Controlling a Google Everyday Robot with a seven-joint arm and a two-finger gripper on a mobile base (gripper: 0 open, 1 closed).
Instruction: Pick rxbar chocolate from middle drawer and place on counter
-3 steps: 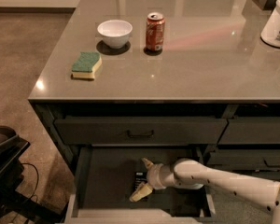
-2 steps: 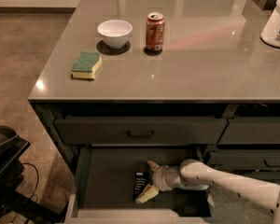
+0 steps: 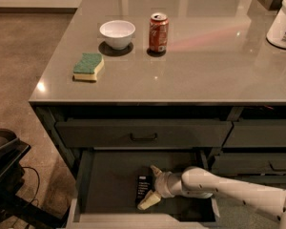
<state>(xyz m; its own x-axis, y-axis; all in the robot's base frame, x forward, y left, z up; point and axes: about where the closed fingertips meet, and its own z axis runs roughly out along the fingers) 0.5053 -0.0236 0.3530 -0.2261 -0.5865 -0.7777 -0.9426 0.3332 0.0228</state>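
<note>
On the bench (image 3: pixel 52 87), upper left, the bowl (image 3: pixel 117 32) looks empty. In the open drawer (image 3: pixel 109 185), lower centre, the bar (image 3: pixel 143 189) lies flat, its long axis pointing toward the drawer's back. The tool (image 3: pixel 152 186) reaches in from the right, spread wide and gripping nothing. The bar is just left, apparently between the fingertips.

Glossy stone counter (image 3: pixel 205 70); smooth plastic pincer (image 3: pixel 147 187) inside the matt middle drawer (image 3: pixel 109 185).
</note>
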